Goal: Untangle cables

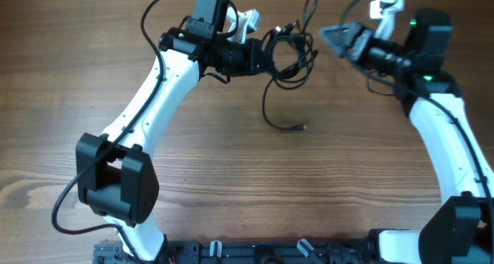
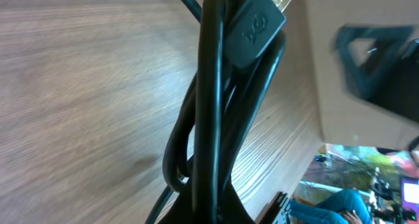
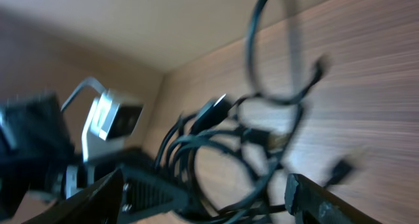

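Cables (image 1: 289,52) are held bunched in the air over the tabletop's (image 1: 231,187) 12 o'clock by the left gripper (image 1: 262,54). Right gripper (image 1: 330,37) is hovering at their 3 o'clock w/ jaws apart. It should be taking one outer loop & pulling slowly.

The thin black rubbery cables (image 1: 287,52) are all the same glossy black. The flat black plastic plug (image 2: 255,27) has the USB trident stamped on it, with a brassy tip. The wooden worktop (image 1: 231,187) is mid-brown with fine streaky grain. The left robot arm (image 1: 158,82) and right robot arm (image 1: 448,133) are white shells with black joints, plus a small green light (image 1: 414,22) on the right one.
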